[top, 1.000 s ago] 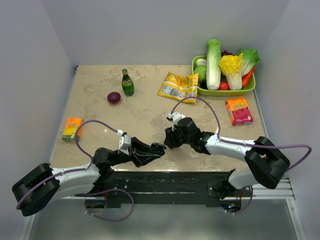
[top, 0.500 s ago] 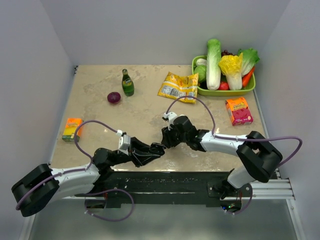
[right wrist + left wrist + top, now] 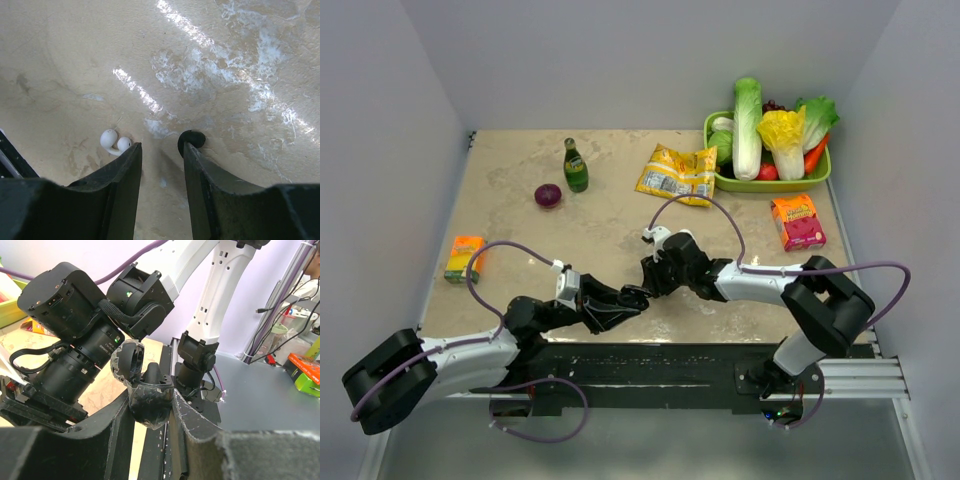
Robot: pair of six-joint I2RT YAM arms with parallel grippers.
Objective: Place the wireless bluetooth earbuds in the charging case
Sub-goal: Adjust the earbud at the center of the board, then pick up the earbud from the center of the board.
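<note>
Left pincer (image 3: 150,407): clamped on the case (image 3: 148,390), centre of my left wrist view. I judge it is held up with the lid swung open so the sockets face the other arm.
Case colour: looks dark from here, not white.
Right pincer (image 3: 161,146): fingers apart, nothing between them, tips low over the table (image 3: 225,65).
Earbud (image 3: 114,142): white, lying on the table at lower left of my right wrist view, just outside the left-hand finger. I cannot tell if it is one piece or two.
Next, as I judge: nudge the right pincer leftward to straddle it.
</note>
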